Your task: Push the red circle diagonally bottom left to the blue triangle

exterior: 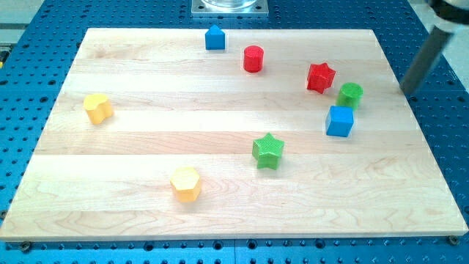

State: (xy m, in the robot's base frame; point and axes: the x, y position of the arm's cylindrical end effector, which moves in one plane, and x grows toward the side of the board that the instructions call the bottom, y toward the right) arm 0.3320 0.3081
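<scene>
The red circle (253,59) is a short red cylinder near the board's top middle. The blue triangle (215,37) stands up and to its left, close to the board's top edge, with a small gap between them. My tip (405,92) is the lower end of a dark rod coming in from the view's top right. It is moving at the board's right edge, far right of the red circle and just right of the green circle (350,94).
A red star (320,77), the green circle and a blue cube (339,121) cluster at the right. A green star (268,150) sits at centre, a yellow hexagon (185,183) lower left, a yellow block (97,108) at far left.
</scene>
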